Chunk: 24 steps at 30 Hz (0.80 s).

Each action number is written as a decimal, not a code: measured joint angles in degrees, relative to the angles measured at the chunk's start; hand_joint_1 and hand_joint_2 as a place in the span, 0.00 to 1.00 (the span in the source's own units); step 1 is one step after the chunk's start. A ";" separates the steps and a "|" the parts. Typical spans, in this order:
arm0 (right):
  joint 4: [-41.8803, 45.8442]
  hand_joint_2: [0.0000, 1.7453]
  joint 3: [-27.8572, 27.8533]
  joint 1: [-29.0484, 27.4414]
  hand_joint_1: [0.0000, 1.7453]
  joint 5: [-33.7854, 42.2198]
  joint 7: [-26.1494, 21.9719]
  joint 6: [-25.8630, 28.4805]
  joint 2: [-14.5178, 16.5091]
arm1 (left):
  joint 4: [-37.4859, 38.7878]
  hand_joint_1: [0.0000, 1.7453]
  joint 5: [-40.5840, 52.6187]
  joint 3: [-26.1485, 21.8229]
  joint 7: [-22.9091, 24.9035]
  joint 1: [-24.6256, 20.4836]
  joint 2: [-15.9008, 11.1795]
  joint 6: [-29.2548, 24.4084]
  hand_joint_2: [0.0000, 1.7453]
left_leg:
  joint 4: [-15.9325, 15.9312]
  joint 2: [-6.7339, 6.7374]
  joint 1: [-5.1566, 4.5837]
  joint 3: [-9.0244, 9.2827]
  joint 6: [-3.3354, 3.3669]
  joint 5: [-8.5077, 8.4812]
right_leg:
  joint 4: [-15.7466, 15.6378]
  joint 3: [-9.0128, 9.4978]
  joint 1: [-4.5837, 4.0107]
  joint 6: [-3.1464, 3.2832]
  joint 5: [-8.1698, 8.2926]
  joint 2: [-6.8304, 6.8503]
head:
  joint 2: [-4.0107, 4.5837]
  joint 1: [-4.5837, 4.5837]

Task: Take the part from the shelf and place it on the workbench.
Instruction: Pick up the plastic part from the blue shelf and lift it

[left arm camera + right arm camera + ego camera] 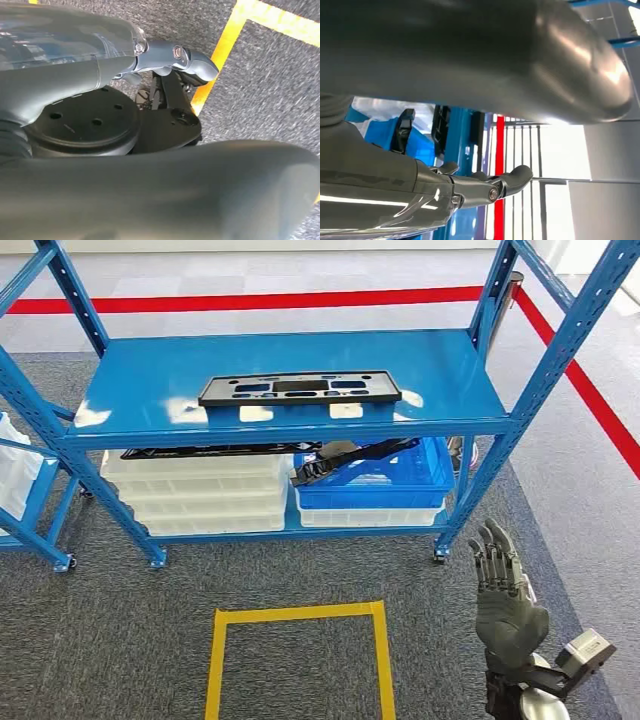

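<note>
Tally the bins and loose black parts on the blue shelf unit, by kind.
Flat black slotted plastic panel on the upper shelf: 1
White plastic bins stacked on the lower shelf: 4
Blue plastic bin: 1
White bin under the blue one: 1
Black parts lying on the lower bins: 2
Total: 9

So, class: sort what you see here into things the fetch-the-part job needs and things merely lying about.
For the job:
black part on the top level
blue shelf
right hand, raised, holding nothing

Just lying about:
blue bin
white trays
yellow floor square
red floor line
</note>
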<state>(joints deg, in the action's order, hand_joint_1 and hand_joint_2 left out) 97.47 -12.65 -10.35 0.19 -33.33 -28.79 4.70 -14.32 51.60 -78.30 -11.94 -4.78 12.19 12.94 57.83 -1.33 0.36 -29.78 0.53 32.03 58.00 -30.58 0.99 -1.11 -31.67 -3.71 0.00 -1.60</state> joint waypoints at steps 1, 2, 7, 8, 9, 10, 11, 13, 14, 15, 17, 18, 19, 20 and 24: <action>0.17 0.00 0.11 -0.08 0.00 -0.01 0.01 0.01 -0.01 | 0.01 0.00 0.01 -0.05 0.03 -0.02 0.00 -0.09 1.00 | 0.00 0.00 0.00 0.00 0.00 0.00 | 0.00 0.00 0.00 0.00 0.00 0.01 | 0.00 0.00; 0.32 0.00 0.22 -0.16 0.00 -0.02 0.03 0.05 -0.02 | 0.02 0.00 0.02 -0.09 0.05 -0.04 0.01 -0.15 1.00 | 0.00 0.00 0.00 0.00 0.00 0.00 | 0.00 0.00 0.00 0.00 0.00 0.01 | 0.00 0.00; 1.41 0.00 1.07 -0.86 0.00 -0.20 -0.85 0.15 -0.08 | 0.07 0.00 0.77 -0.24 0.43 -0.13 0.10 -1.11 1.00 | 0.00 -0.01 0.00 0.00 0.00 0.00 | 0.00 0.00 0.00 0.00 0.00 0.02 | 0.01 0.00; 1.59 0.00 1.11 -0.96 0.00 -0.23 -1.13 0.15 -0.09 | 0.07 0.00 0.96 -0.23 0.52 -0.14 0.11 -1.29 1.00 | 0.00 -0.01 0.00 0.00 0.00 0.00 | 0.00 0.00 0.00 0.00 0.00 0.02 | 0.01 0.00; 1.77 0.00 1.12 -1.06 0.00 -0.24 -1.25 0.15 -0.09 | 0.07 0.00 1.04 -0.23 0.56 -0.15 0.11 -1.44 1.00 | 0.00 -0.01 0.00 0.00 0.00 0.00 | 0.00 0.00 0.00 0.00 0.00 0.02 | 0.01 0.00; 1.91 0.00 1.11 -1.15 0.00 -0.26 -1.25 0.15 -0.09 | 0.07 0.00 1.06 -0.23 0.57 -0.15 0.12 -1.57 1.00 | 0.03 -0.01 -0.01 0.00 0.01 0.01 | -0.02 0.00 0.02 -0.01 0.01 0.02 | 0.00 0.00; 2.03 0.00 1.10 -1.25 0.00 -0.35 -1.22 0.16 -0.09 | 0.07 0.00 1.05 -0.23 0.57 -0.17 0.12 -1.68 1.00 | 0.14 -0.02 -0.06 -0.02 0.08 0.03 | -0.06 0.00 0.09 -0.08 0.05 0.02 | 0.00 0.00; 2.28 0.00 1.09 -1.49 0.00 -0.76 -1.13 0.24 -0.09 | 0.07 0.00 1.02 -0.23 0.58 -0.20 0.12 -1.78 1.00 | 0.37 -0.03 -0.19 -0.07 0.28 0.08 | -0.12 -0.01 0.28 -0.25 0.14 0.04 | 0.00 -0.01; 2.38 0.00 1.08 -1.58 0.00 -1.01 -1.08 0.31 -0.09 | 0.07 0.00 0.94 -0.23 0.63 -0.22 0.12 -1.83 1.00 | 0.46 -0.04 -0.27 -0.10 0.40 0.09 | -0.15 -0.01 0.38 -0.37 0.19 0.03 | 0.00 -0.02; 2.48 0.00 1.08 -1.65 0.00 -1.17 -1.04 0.37 -0.09 | 0.07 0.00 0.85 -0.23 0.70 -0.25 0.12 -1.86 1.00 | 0.44 -0.03 -0.34 -0.10 0.51 0.06 | -0.23 0.00 0.44 -0.49 0.26 0.00 | 0.00 -0.02; 2.77 0.00 1.05 -1.70 0.00 -0.96 -0.95 0.33 -0.11 | 0.07 0.00 0.63 -0.25 0.97 -0.38 0.15 -1.88 1.00 | -0.32 0.24 -0.29 0.16 1.05 -0.44 | -0.30 0.01 0.39 -0.82 0.23 0.09 | 0.01 -0.02; 2.90 0.00 1.03 -1.67 0.00 -0.67 -0.78 0.25 -0.14 | 0.07 0.00 0.47 -0.26 1.12 -0.45 0.18 -1.85 1.00 | -0.88 0.49 -0.15 0.35 1.45 -0.81 | 0.45 -0.32 0.31 -0.90 -0.39 0.57 | 0.01 -0.02; 3.01 0.00 1.02 -1.62 0.00 -0.41 -0.55 0.15 -0.17 | 0.07 0.00 0.25 -0.27 1.29 -0.48 0.22 -1.79 1.00 | -1.42 0.81 0.01 0.52 1.80 -1.16 | 2.29 -1.16 0.21 -0.92 -1.62 1.23 | 0.01 -0.01; 3.02 0.00 1.02 -1.60 0.00 -0.21 -0.25 0.07 -0.21 | 0.08 0.00 0.03 -0.28 1.41 -0.45 0.26 -1.72 1.00 | -1.71 1.16 0.14 0.63 2.01 -1.37 | 5.35 -2.57 0.20 -0.89 -3.37 2.02 | 0.01 0.01; 2.97 0.00 1.03 -1.78 0.00 0.28 0.78 0.01 -0.39 | 0.14 0.00 -0.26 -0.41 1.66 -0.20 0.34 -1.61 1.00 | -1.72 1.94 0.30 0.68 1.90 -1.29 | 15.10 -7.42 0.55 -1.53 -6.02 3.08 | 0.01 0.02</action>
<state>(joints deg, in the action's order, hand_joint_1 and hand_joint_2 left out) 100.44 -11.63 -12.13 0.47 -32.55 -28.78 4.31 -14.17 51.35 -78.71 -10.29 -4.98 12.53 11.33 56.12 0.60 0.66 -29.10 2.42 30.74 73.10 -38.00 1.53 -2.64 -37.69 -0.63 0.01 -1.57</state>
